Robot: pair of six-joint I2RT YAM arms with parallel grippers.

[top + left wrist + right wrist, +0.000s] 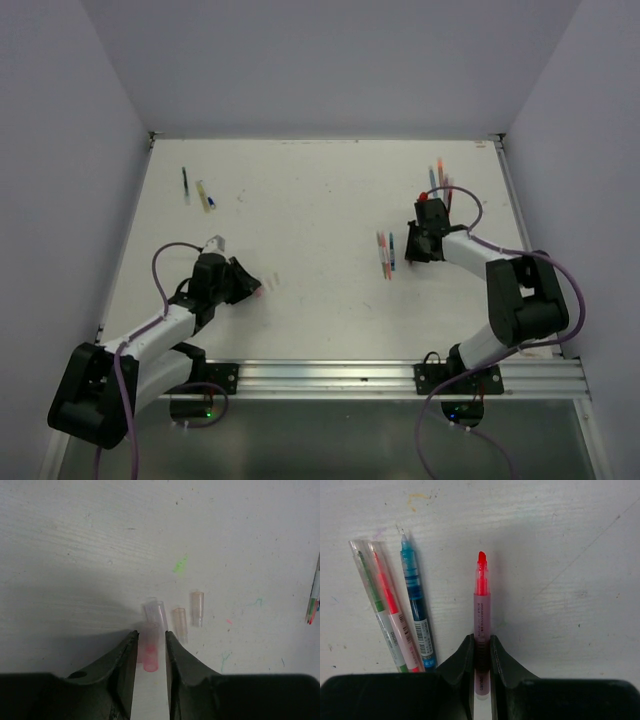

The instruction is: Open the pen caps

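Overhead, the left arm [165,325] stretches low from its base toward the middle of the white table [310,190], with the elbow bent. The left gripper [151,636] points down at the surface. Its jaws stand slightly spread. A pink cap [150,659] lies on the table in the gap between the fingers, with a sliver of space on either side. Just beyond the fingertips, three loose clear caps [180,622] lie close together and roughly parallel.

The right arm [505,290] folds at the elbow and reaches inward to the right-centre of the table. The right gripper [481,642] is pinched on the barrel of a red pen [481,605], whose bare red tip points away from the wrist.

Near it, on the left of the wrist view, a green pen [377,602], a second red pen [390,600] and a blue pen [415,595] lie side by side. The green and second red pens carry fitted caps [357,552] at their far ends. The blue pen shows a bare tip.
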